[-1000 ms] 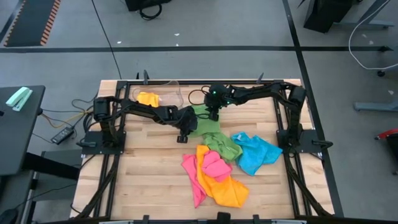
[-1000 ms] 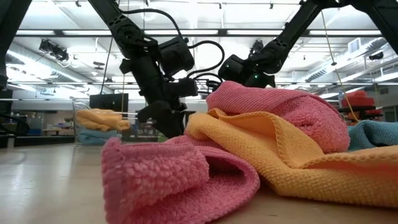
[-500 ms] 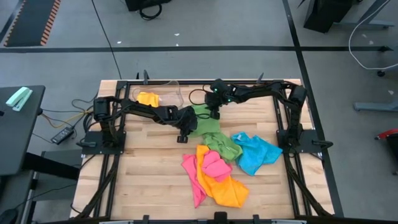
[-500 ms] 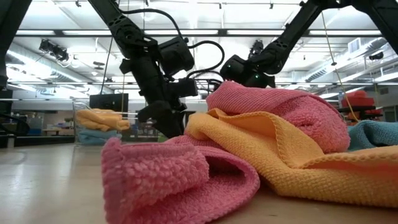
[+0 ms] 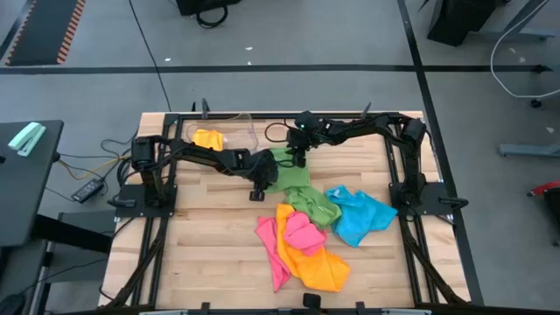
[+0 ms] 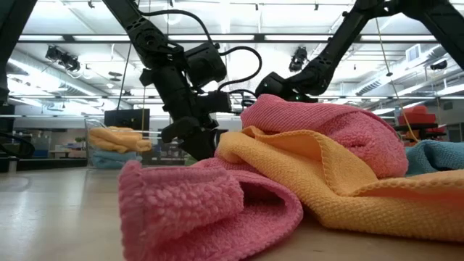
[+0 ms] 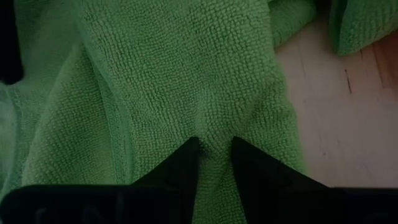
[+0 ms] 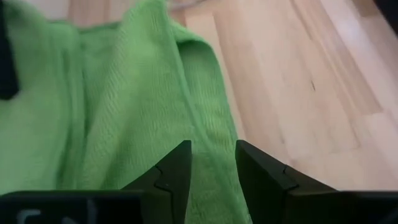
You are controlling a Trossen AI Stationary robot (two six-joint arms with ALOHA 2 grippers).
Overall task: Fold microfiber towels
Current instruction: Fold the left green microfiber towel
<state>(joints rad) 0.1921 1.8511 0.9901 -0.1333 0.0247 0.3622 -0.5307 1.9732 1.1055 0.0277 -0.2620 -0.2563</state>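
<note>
Slightly farther back, the right gripper and left gripper are each part open at the green towel; folding it over is judged next.

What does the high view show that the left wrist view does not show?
Only the high view shows the pink towel, the orange towel, the blue towel, the clear bin and the right gripper. Only the left wrist view shows the left gripper part open at a fold of cloth up close. Both show the green towel on the wooden table.
</note>
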